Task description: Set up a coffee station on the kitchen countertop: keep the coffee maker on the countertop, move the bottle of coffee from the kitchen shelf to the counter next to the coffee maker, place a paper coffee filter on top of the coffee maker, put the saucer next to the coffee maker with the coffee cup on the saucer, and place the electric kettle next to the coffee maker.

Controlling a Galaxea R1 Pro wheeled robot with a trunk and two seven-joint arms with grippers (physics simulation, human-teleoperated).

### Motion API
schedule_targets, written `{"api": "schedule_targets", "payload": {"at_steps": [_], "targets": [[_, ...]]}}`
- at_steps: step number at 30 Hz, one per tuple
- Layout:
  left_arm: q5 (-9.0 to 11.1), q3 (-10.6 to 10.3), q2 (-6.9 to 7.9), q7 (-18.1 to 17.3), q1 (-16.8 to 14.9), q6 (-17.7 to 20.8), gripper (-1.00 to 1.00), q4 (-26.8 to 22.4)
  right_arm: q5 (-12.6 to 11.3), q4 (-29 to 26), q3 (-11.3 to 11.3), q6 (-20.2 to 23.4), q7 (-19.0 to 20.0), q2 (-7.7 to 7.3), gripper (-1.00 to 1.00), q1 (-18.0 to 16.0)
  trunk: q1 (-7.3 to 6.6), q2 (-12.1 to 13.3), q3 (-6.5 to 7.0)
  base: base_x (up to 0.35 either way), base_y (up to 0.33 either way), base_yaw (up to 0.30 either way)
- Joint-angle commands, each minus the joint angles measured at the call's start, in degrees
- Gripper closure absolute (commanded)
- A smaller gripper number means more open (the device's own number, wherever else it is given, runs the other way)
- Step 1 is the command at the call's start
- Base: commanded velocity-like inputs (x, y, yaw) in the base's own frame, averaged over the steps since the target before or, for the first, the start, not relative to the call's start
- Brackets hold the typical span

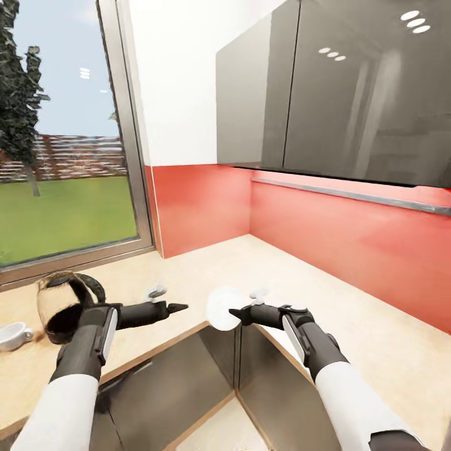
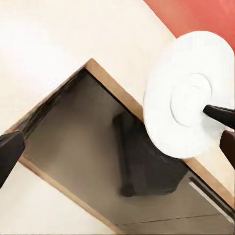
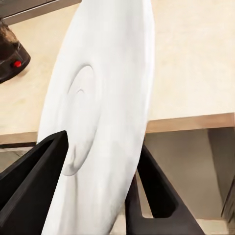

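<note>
1. Right gripper [image 1: 236,313] clamped on the saucer [image 1: 222,307]: in the right wrist view, black fingers [image 3: 34,171] close on both faces of the white plate [image 3: 98,122], gripped at its rim.
2. Saucer held on edge rather than flat, its round face turned toward the left arm; seen face-on from the left wrist view [image 2: 188,95], with concentric foot ring showing.
3. Plate carried in the air over the corner edge of the kitchen countertop [image 1: 263,263], above the dark cabinet fronts [image 1: 188,382] below the worktop; not resting on anything.
4. Left gripper [image 1: 178,307] holding nothing, pointing toward the saucer from just beside it; jaws wide apart, dark fingertips at both the left and right edges of the left wrist view.
5. Electric kettle [image 1: 62,307] standing on the worktop beside the left forearm; coffee cup [image 1: 14,335] farther out toward the window, near the frame edge.
6. Deciding relation: bare beige worktop lies ahead of and below the right gripper, so likely needs a forward reach plus a wrist roll to bring the plate's face level before setting down.
7. Right arm plainly the one for the placing; risk judged as the tilted plate landing on its rim.
</note>
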Motion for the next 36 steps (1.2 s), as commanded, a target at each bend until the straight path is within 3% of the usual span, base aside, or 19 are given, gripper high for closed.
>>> {"api": "schedule_targets", "payload": {"at_steps": [1, 3, 6, 9, 11, 13, 16, 17, 20, 23, 25, 26, 27, 28, 33, 36], "targets": [[-0.3, 0.3, -0.06, -1.5, 1.7, 0.3, -1.00, -0.5, 0.3, -0.1, -0.1, 0.3, 0.2, 0.00, 1.00, 0.0, -0.01, -0.1, -0.02, -0.319, -0.071, 0.000], [-0.1, 0.3, -0.04, -4.2, 5.7, 0.1, -1.00, -1.3, 0.3, -0.1, -0.1, 0.3, 0.2, -0.10, 1.00, 0.0, -0.01, -0.1, -0.02, -0.320, -0.040, 0.000], [0.0, 0.3, -0.04, -7.7, 14.6, -3.3, -1.00, -1.7, 0.3, -0.2, -0.1, 0.2, 0.2, -0.59, 1.00, 0.0, -0.01, -0.1, -0.02, -0.321, -0.011, 0.000], [0.1, 0.2, -0.29, -8.6, 23.0, -11.5, -1.00, -1.2, 0.3, -0.2, -0.1, 0.3, 0.2, -0.75, 1.00, 0.0, -0.01, -0.1, -0.02, -0.321, -0.003, 0.000], [0.1, 0.2, -0.45, -8.8, 27.0, -15.6, -1.00, -0.9, 0.3, -0.2, -0.1, 0.3, 0.3, -0.78, 1.00, 0.0, -0.01, -0.1, -0.02, -0.321, -0.001, 0.000], [0.1, 0.2, -0.76, -8.5, 34.2, -22.6, -1.00, -0.6, 0.3, -0.2, -0.1, 0.3, 0.3, -0.80, 1.00, 0.0, -0.01, -0.1, -0.02, -0.322, 0.000, 0.000], [0.0, 0.4, -0.92, -8.0, 40.6, -28.0, -1.00, 1.1, 0.2, -0.2, -0.1, 0.3, 0.3, -0.81, 1.00, 0.0, -0.01, -0.1, -0.02, -0.322, 0.000, 0.000], [0.0, 1.2, -0.83, -7.6, 43.1, -29.6, -1.00, 3.3, 0.2, -0.2, -0.1, 0.3, 0.3, -0.81, 1.00, 0.0, -0.01, -0.1, -0.02, -0.322, 0.000, 0.000], [-0.1, 5.2, -0.58, -5.2, 45.2, -32.1, -1.00, 9.2, 0.2, -0.1, 0.0, 0.3, 0.3, -0.81, 1.00, 0.0, -0.01, -0.1, -0.02, -0.322, 0.000, 0.000], [-0.4, 12.8, 0.18, 2.7, 46.0, -41.5, -1.00, 21.6, 0.3, -0.1, 0.2, 0.2, 0.4, -0.89, 1.00, 0.0, -0.01, -0.1, -0.02, -0.219, 0.000, 0.000], [-0.5, 15.0, 1.07, 8.8, 46.0, -46.3, -1.00, 27.1, 0.3, -0.1, 0.2, 0.1, 0.4, -1.11, 1.00, 0.0, -0.01, -0.1, -0.02, -0.065, 0.000, 0.000], [-0.6, 15.7, 1.74, 14.0, 46.0, -48.9, -1.00, 30.8, 0.3, 0.0, 0.3, 0.1, 0.4, -1.22, 1.00, 0.0, -0.01, -0.1, -0.02, -0.026, 0.000, 0.000], [-0.6, 16.3, 2.61, 35.4, 46.1, -54.8, -1.00, 39.0, 0.5, 0.3, 0.4, 0.2, 0.4, -1.39, 1.00, 0.0, -0.01, -0.1, -0.02, -0.003, 0.000, 0.000], [-0.6, 16.1, 2.60, 41.9, 46.1, -55.8, -1.00, 40.2, 0.5, 0.3, 0.4, 0.2, 0.4, -1.52, 1.00, 0.0, -0.01, -0.1, -0.02, -0.001, 0.000, 0.000], [-0.6, 15.8, 2.54, 56.2, 46.1, -56.8, -1.00, 42.8, 0.5, 0.0, 0.3, 0.3, 0.4, -1.68, 1.00, 0.0, -0.01, -0.1, -0.02, 0.000, 0.000, 0.000], [-0.5, 15.7, 2.52, 58.5, 46.1, -56.9, -1.00, 43.3, 0.5, 0.1, 0.4, 0.3, 0.4, -2.01, 1.00, 0.0, -0.01, -0.1, -0.06, 0.000, 0.000, 0.052]]}}
